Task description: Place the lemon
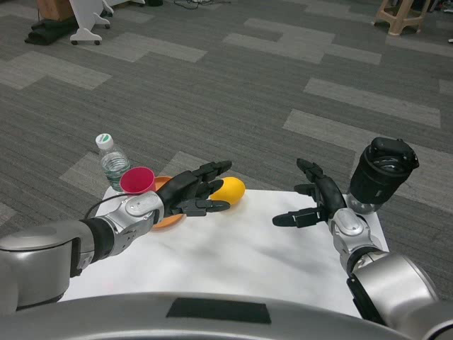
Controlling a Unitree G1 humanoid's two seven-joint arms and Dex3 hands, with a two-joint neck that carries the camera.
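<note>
The yellow lemon (229,190) is near the far edge of the white table (255,255), left of the middle. My left hand (192,193) reaches in from the left and grips it at its left end, fingers over the top and thumb below. My right hand (318,202) hovers over the right part of the table with its fingers spread, holding nothing, well apart from the lemon.
An orange bowl (165,215) lies under my left hand at the table's far left, with a pink cup (138,180) and a clear water bottle (111,160) beside it. A black cylindrical container (382,172) stands at the far right corner.
</note>
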